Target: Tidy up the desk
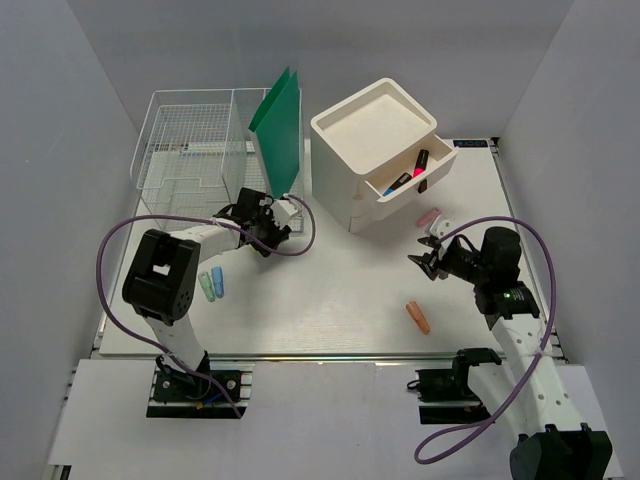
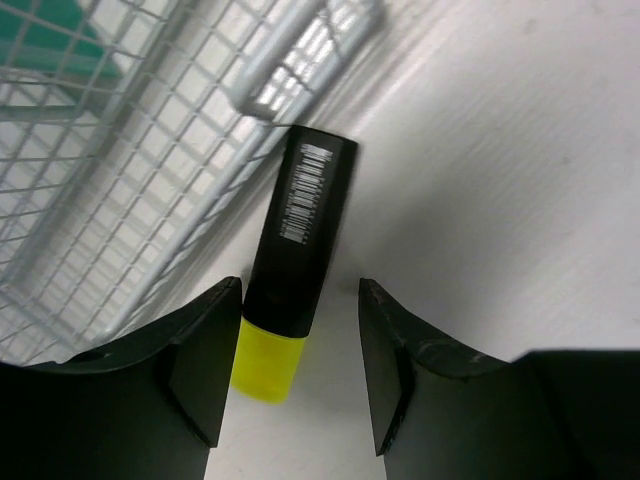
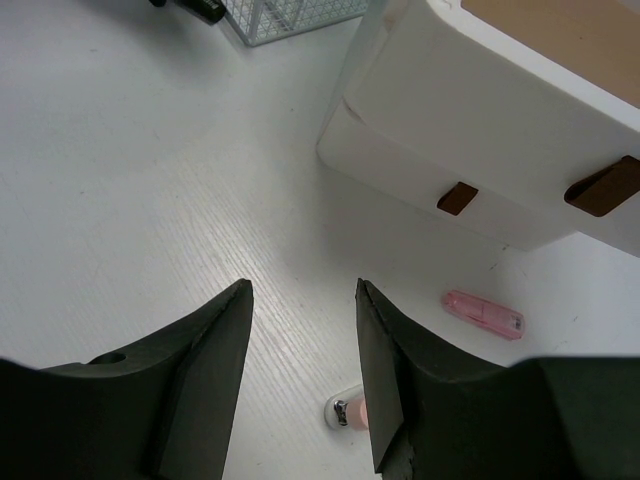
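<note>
The white desk point(image 1: 330, 300) carries everything. My left gripper point(image 1: 268, 235) is open by the wire basket's front right corner. In the left wrist view its jaws point(image 2: 300, 285) straddle a black highlighter with a yellow cap point(image 2: 295, 255) that lies on the desk point(image 2: 500, 180) along the basket, close to the left finger. My right gripper point(image 1: 425, 262) is open and empty above the desk point(image 3: 150, 170). A small white and pink drive point(image 3: 348, 411) lies just by its right finger point(image 3: 385, 380). A pink flash drive point(image 3: 484, 313) point(image 1: 428, 216) lies in front of the drawer box.
A wire basket point(image 1: 190, 150) point(image 2: 120, 170) and an upright green folder point(image 1: 280, 125) stand at the back left. A white drawer box point(image 1: 375, 140) point(image 3: 480, 140) has its top drawer open with highlighters point(image 1: 410, 178) inside. An orange item point(image 1: 418, 317) and green and blue items point(image 1: 211, 285) lie in front.
</note>
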Tool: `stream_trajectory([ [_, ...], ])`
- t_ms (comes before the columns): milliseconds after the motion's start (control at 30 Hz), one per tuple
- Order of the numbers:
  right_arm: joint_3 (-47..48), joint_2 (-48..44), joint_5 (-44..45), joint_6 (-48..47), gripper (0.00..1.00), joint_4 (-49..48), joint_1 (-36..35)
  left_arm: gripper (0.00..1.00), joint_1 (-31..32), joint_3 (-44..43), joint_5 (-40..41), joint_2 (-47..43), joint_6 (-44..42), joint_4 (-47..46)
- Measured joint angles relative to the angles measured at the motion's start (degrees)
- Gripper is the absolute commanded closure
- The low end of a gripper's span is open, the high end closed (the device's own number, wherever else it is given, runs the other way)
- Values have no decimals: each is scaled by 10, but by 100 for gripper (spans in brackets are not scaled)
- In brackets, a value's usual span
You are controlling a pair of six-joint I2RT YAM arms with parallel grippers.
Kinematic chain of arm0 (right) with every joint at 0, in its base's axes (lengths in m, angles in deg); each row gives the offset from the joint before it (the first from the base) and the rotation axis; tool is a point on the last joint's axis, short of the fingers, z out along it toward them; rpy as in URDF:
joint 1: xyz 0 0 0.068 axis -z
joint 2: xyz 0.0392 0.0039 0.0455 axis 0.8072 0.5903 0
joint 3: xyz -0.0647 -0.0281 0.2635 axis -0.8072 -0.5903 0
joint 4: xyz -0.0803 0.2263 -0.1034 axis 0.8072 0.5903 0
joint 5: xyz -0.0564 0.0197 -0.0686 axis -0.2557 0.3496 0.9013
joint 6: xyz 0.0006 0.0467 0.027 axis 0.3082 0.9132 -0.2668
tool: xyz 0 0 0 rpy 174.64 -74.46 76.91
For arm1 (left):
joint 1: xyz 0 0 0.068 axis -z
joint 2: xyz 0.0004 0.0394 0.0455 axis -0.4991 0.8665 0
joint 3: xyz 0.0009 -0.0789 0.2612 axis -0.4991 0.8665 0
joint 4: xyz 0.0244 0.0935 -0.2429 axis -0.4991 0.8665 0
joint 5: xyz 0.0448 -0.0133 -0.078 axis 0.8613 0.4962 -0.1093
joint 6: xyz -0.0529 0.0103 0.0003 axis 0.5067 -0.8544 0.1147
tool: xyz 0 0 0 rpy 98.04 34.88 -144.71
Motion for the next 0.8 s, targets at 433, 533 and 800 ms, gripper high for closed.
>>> stream_trajectory([
  [433,0,-7,-4,0,50,0,3,40,14,16,-57,-16,30,38],
  [533,0,-7,-4,0,51,0,3,40,24,19,-56,-19,44,44],
  [800,0,-11,-5,0,51,0,5,47,78,-5,-13,-3,100,62],
])
